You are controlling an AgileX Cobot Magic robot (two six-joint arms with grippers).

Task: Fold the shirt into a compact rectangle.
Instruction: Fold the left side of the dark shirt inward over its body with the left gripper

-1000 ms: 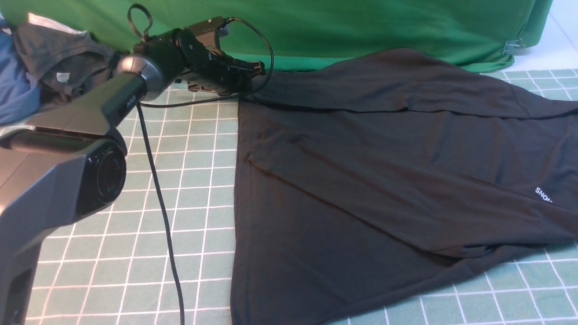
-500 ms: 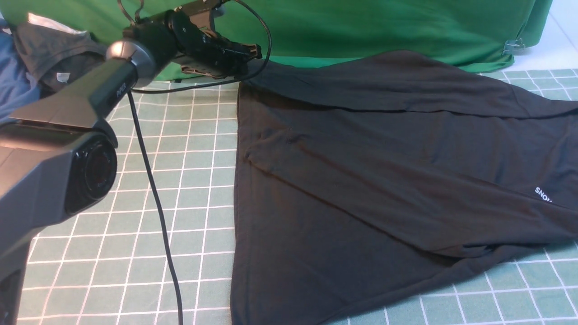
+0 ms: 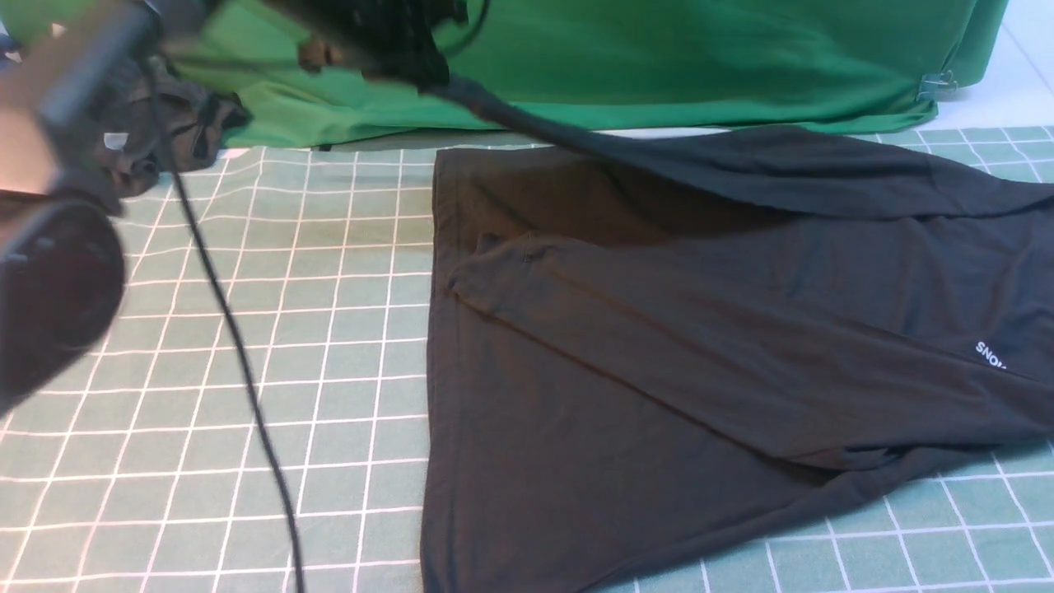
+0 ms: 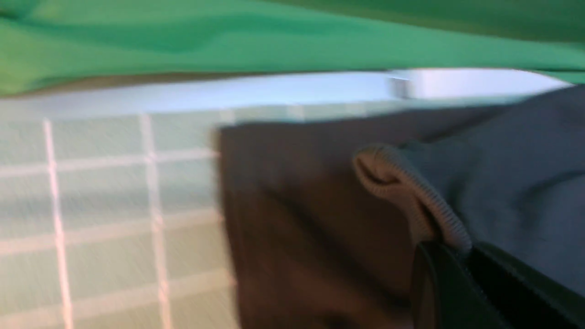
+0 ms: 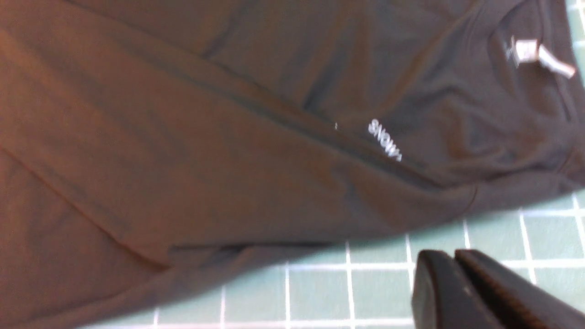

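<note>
My left arm (image 3: 49, 280) runs up the left edge of the front view as a blur, its forearm reaching toward the top centre. There the left gripper (image 3: 412, 62) sits high in front of the green cloth (image 3: 700, 58). Its jaws are clamped on a ribbed edge of the shirt (image 3: 700, 346) (the wrist camera shows the rib bunched right at the fingertips). That far edge is lifted off the grid mat (image 3: 329, 329) in a taut strand slanting down toward the right. The rest of the shirt lies spread across the centre and right of the frame, with white lettering (image 3: 991, 356) near the right edge. The right gripper (image 5: 454, 260) is outside the front view. Its wrist camera shows the jaws pressed together on nothing, over bare mat just beside the shirt's edge.
</note>
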